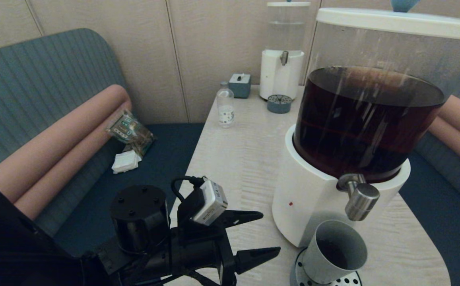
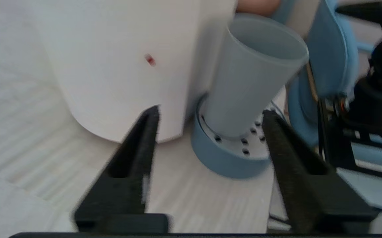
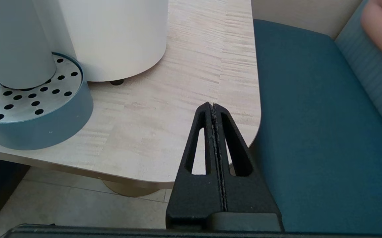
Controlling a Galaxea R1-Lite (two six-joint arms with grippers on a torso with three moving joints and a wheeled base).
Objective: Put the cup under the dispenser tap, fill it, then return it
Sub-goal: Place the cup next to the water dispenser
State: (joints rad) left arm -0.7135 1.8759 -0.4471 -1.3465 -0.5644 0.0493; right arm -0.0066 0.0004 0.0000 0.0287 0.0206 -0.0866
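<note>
The cup (image 1: 335, 252) stands on the perforated drip tray (image 1: 347, 281), directly below the dispenser tap (image 1: 360, 200), with dark liquid visible inside. My left gripper (image 1: 267, 234) sits just beside the cup on the table (image 1: 237, 159), jaws spread wide and holding nothing. My right gripper (image 3: 214, 109) hangs at the table's near edge, jaws pressed together, empty.

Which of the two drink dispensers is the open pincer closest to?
The large dispenser of dark brown liquid, beside the left pincer; the small clear-liquid dispenser stands at the table's far end.
</note>
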